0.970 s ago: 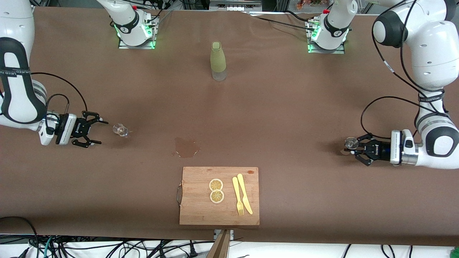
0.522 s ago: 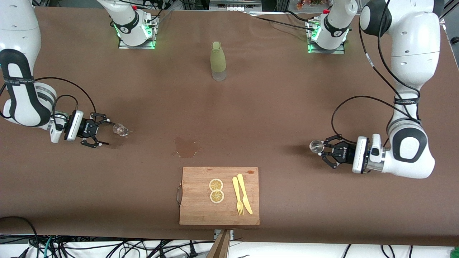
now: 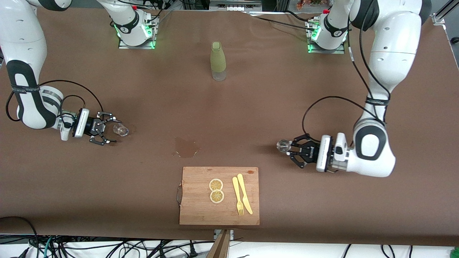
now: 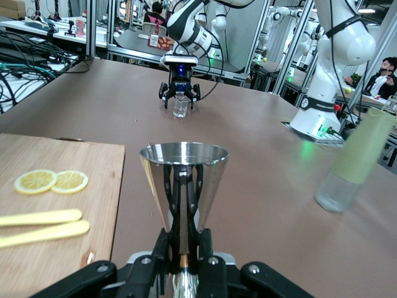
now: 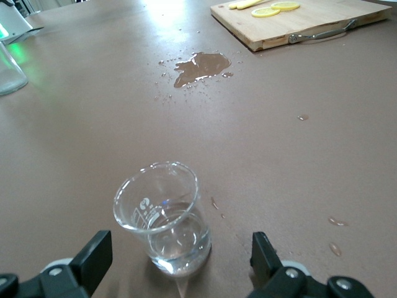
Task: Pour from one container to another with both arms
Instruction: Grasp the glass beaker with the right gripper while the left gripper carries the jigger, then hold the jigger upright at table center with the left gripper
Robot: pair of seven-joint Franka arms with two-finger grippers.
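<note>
We see the left tool (image 3: 292, 152) well above the brown worktop (image 3: 251, 107) toward the left arm's end, its fingers (image 4: 180, 245) pinching the narrow waist of a shiny metal measuring cup (image 3: 283, 146) that it holds upright, clear of the surface. In the left wrist view the cup's (image 4: 183, 180) wide cone mouth points up.

The right tool (image 3: 107, 130) sits low over the worktop toward the right arm's end, its fingers (image 5: 93, 254) spread wide on either side of a small clear glass beaker (image 3: 122, 130). The beaker (image 5: 162, 214) stands upright on the worktop between the fingers, not touched by them as far as we can tell, with a little clear liquid in the bottom.

Between the two tools a wet spill (image 3: 186, 147) darkens the worktop, with small droplets around it. Just nearer the front camera than the spill lies a wooden cutting board (image 3: 195, 211) carrying two lemon slices (image 3: 216, 190), a yellow fork (image 3: 237, 196) and a yellow knife (image 3: 245, 193) side by side. Farther from the camera, between the two arm bases, stands an upright bottle (image 3: 218, 61) with a pale green upper part and a clear base.
</note>
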